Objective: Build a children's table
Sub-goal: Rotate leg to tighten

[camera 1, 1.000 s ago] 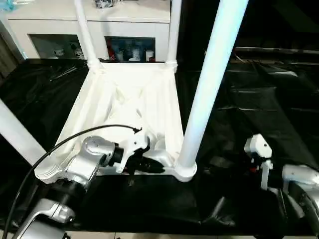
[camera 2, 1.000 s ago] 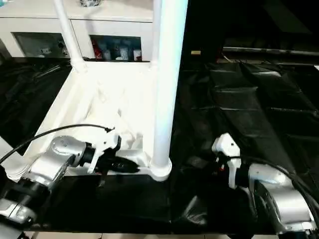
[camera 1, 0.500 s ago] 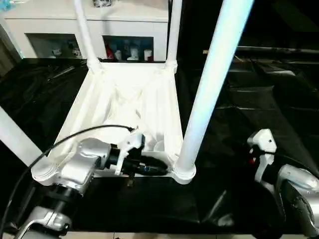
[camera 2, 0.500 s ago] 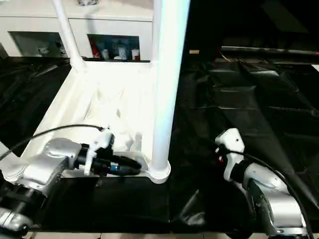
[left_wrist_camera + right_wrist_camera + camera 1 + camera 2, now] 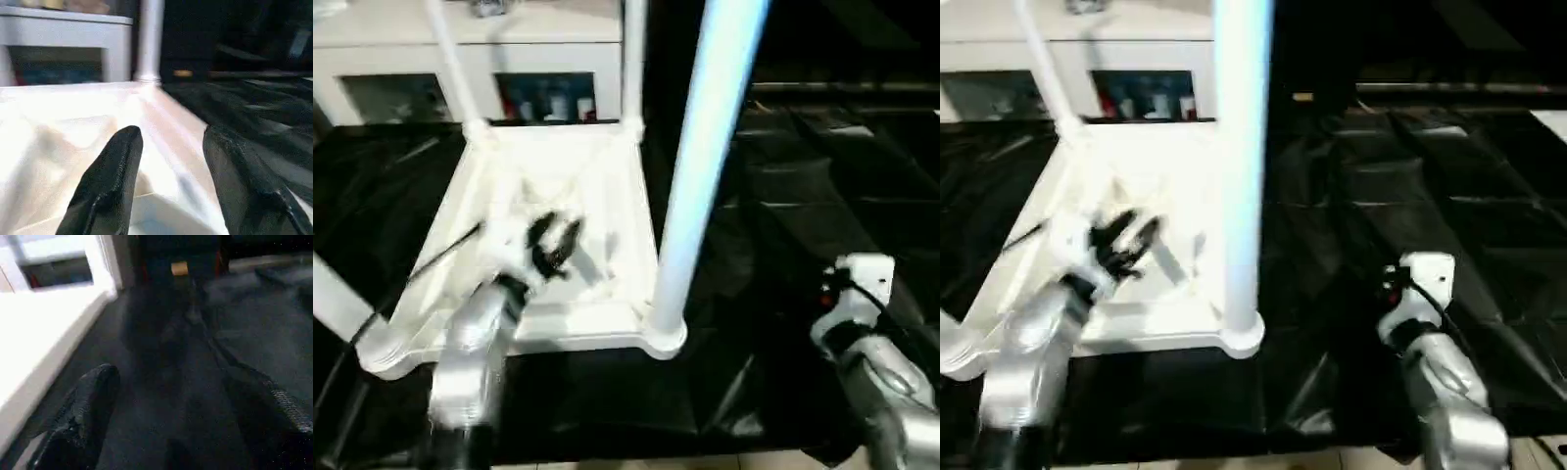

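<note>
Work surface: crinkled glossy black plastic sheeting (image 5: 803, 196). Large white plastic rectangular tabletop (image 5: 563, 211) lies on it upside down, ribbed underside up, round corner sockets holding long white cylindrical legs (image 5: 705, 166) that stand upright (smooth, glossy). Behind the tabletop: white cabinet with glass doors (image 5: 509, 69), small coloured items blurred inside.

Left gripper (image 5: 171, 142) hovers above the tabletop's ribbed underside, black fingers (image 5: 117, 166) spread apart, nothing between them. Right gripper (image 5: 171, 382) is off the tabletop's right edge, over the sheeting, fingers wide apart, empty.
</note>
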### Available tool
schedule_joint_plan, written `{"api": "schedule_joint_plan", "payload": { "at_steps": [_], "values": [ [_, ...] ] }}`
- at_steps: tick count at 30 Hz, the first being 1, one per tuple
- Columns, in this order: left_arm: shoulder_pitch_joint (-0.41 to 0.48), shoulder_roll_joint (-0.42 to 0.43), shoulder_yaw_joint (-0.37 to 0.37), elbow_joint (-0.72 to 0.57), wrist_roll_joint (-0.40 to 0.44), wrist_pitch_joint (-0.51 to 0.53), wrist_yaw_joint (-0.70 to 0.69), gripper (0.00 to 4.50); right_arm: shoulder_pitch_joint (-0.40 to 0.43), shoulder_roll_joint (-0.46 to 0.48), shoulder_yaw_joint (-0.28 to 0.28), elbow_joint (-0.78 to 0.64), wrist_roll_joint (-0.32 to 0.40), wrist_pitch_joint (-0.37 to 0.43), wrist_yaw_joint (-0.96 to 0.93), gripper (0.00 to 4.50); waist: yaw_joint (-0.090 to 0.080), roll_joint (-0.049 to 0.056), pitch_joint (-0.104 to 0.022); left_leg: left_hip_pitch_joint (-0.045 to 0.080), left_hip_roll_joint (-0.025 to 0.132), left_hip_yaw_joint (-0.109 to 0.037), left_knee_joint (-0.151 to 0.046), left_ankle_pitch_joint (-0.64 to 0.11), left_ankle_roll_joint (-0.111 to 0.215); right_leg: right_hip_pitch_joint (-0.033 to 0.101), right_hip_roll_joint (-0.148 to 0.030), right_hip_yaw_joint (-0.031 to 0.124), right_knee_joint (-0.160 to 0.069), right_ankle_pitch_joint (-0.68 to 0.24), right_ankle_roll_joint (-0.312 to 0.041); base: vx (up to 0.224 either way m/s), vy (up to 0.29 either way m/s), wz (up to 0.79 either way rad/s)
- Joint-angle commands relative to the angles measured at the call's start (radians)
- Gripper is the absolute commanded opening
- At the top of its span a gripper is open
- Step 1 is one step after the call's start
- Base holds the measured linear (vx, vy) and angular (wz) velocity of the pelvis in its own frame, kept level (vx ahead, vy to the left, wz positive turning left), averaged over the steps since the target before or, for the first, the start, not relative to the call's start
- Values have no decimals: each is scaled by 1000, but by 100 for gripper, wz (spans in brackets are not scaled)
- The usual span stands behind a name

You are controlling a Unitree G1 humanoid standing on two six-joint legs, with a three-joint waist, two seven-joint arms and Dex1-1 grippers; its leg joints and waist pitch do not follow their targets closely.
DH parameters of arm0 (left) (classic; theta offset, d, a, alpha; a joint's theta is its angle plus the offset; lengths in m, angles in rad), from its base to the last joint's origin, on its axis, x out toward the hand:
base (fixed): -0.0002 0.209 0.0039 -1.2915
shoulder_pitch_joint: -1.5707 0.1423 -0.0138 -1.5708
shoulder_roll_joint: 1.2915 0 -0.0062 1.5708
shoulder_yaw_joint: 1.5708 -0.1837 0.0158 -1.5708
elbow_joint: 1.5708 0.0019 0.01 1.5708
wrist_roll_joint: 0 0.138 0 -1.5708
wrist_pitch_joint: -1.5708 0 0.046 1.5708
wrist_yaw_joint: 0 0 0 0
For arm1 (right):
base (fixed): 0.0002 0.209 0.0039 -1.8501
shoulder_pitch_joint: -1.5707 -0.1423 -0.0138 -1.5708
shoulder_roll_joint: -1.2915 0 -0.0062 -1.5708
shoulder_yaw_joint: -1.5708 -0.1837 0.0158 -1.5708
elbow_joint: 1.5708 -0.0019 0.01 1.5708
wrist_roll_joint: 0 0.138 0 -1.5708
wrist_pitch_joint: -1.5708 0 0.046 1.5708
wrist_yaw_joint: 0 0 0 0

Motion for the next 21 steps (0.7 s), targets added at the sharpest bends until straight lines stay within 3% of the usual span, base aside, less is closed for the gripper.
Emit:
{"api": "schedule_joint_plan", "payload": {
  "at_steps": [1,2,3,4,5,6,7,8,9,10,12,17,19,21],
  "values": [
    [18,4,20,-40,28,-15,53,273,-5,18,32,-35,3,-21,-8,404,5,-6,-51,-3,1,6,-63,-261,39,41,-8,9,-83,-274,-131,0,0,0],
    [18,4,20,-40,28,-15,53,275,-5,18,32,-35,3,-21,-8,411,6,-5,-50,-2,1,6,-64,-263,36,39,-7,10,-83,-271,-129,0,0,0],
    [58,6,43,-73,41,-6,96,275,-10,40,97,-22,-24,-11,-5,411,7,-15,-50,-4,3,4,-65,-264,34,40,-8,10,-78,-265,-130,0,0,0],
    [75,8,48,-77,48,-9,107,289,-15,43,127,-9,-48,-9,-3,439,5,-11,-47,-7,3,4,-68,-266,30,40,-7,9,-79,-258,-131,0,0,0],
    [91,10,58,-79,52,-10,120,289,-25,52,150,12,-68,-13,-8,439,6,-3,-48,-3,2,4,-68,-273,26,38,-7,9,-80,-262,-129,0,0,0],
    [97,14,63,-83,51,-8,124,304,-28,58,160,16,-77,-12,-15,447,3,-5,-49,-2,2,4,-67,-280,19,36,-7,10,-80,-252,-130,0,0,0],
    [106,19,62,-97,55,0,124,314,-42,62,160,21,-72,-2,-17,449,9,-12,-49,-1,1,4,-67,-288,18,35,-7,12,-78,-255,-129,0,0,0],
    [106,19,62,-97,55,0,124,318,-42,62,160,21,-72,-2,-17,450,10,-10,-50,0,1,4,-67,-288,17,36,-8,13,-78,-252,-129,0,0,0],
    [109,22,61,-110,50,22,129,323,-68,69,157,45,-66,2,-21,450,20,-17,-50,5,4,5,-65,-282,19,33,-7,14,-77,-220,-134,0,0,0],
    [109,27,60,-113,47,33,130,348,-87,66,156,82,-74,-9,-22,450,22,-21,-49,0,3,4,-68,-274,20,37,-8,14,-72,-206,-141,0,0,0],
    [104,31,59,-135,35,50,133,356,-116,56,150,128,-86,-12,-29,450,31,-12,-48,5,3,5,-67,-263,15,34,-9,14,-71,-195,-143,0,0,0],
    [132,35,50,-156,26,72,147,402,-116,36,162,107,-90,8,-27,450,44,-22,-53,2,0,8,-59,-198,18,42,-8,15,-60,-93,-136,0,0,0],
    [144,34,41,-167,34,84,150,420,-113,34,162,96,-81,21,-21,450,45,-32,-52,0,0,9,-59,-193,29,44,-11,16,-59,-118,-133,0,0,0],
    [145,29,36,-171,43,95,165,445,-119,27,167,103,-85,29,-17,450,43,-29,-51,1,1,9,-60,-209,25,41,-10,16,-64,-153,-124,0,0,0]
  ]
}}
